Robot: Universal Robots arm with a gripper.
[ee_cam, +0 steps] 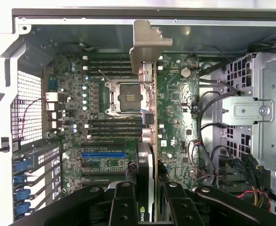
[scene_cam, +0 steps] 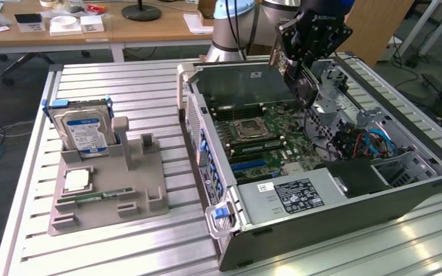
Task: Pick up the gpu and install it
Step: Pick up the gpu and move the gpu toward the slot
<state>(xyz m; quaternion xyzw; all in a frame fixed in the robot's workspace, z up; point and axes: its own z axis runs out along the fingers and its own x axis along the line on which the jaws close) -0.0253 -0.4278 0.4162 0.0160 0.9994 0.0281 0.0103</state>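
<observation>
End effector: the end effector [ee_cam: 150, 200] was clenched on the gpu [ee_cam: 150, 127], one finger on each flat face.
Gpu location: it hung in the air over the open computer case [scene_cam: 321, 218], above the motherboard [ee_cam: 175, 103], touching nothing else.
Gpu long axis: it ran crosswise to the blue slot [ee_cam: 103, 155], with the card seen edge-on from the wrist.
Gpu heading: the silver bracket [ee_cam: 145, 42] led, pointing at the case's grey wall beyond the processor socket [ee_cam: 126, 97].
Tabletop: the tabletop [scene_cam: 129, 86] carried a hard drive [scene_cam: 83, 129] standing in a grey holder [scene_cam: 113, 190], well apart from the case.
</observation>
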